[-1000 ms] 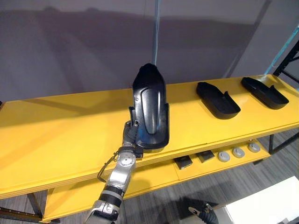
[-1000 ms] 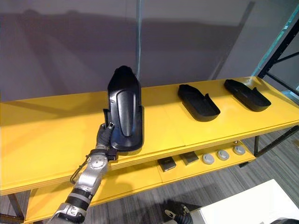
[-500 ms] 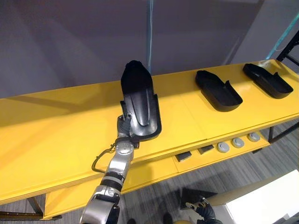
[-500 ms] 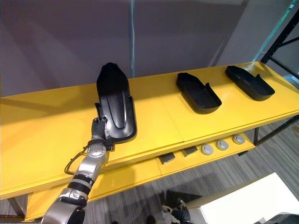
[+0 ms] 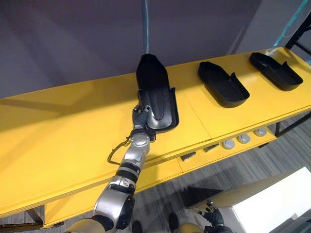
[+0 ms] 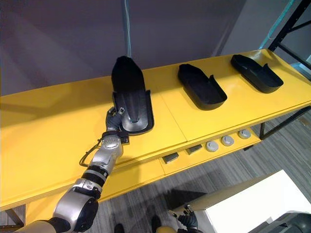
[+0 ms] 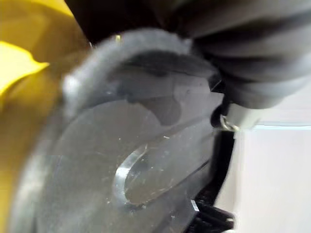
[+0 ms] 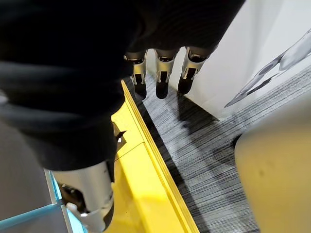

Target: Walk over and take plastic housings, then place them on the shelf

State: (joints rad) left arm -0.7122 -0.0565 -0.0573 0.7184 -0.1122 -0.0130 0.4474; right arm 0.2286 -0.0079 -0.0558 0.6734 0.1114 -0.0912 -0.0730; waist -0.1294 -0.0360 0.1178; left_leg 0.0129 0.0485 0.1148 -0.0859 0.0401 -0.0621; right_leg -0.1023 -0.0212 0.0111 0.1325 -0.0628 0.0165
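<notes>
A long black plastic housing (image 5: pixel 155 92) is held tilted up over the yellow top board (image 5: pixel 58 126) of the shelf, its narrow end pointing toward the back wall. My left hand (image 5: pixel 139 121) is at its near end, holding the rim; the housing hides its fingers. The left wrist view has the housing's (image 7: pixel 121 160) dark surface right up against the camera. My right hand (image 8: pixel 163 73) hangs low beside the shelf edge, fingers straight and empty. It also appears at the bottom of the left eye view (image 5: pixel 211 218).
Two more black housings (image 5: pixel 221 83) (image 5: pixel 274 71) lie further right on the top board. The lower shelf holds round grey parts (image 5: pixel 243 139) and small dark blocks (image 5: pixel 188 156). A white box (image 5: pixel 272 204) stands on the floor at lower right.
The housing, held up on end a second ago, has come down somewhat but is still held tilted up, and is further back. The camera has shifted too.
</notes>
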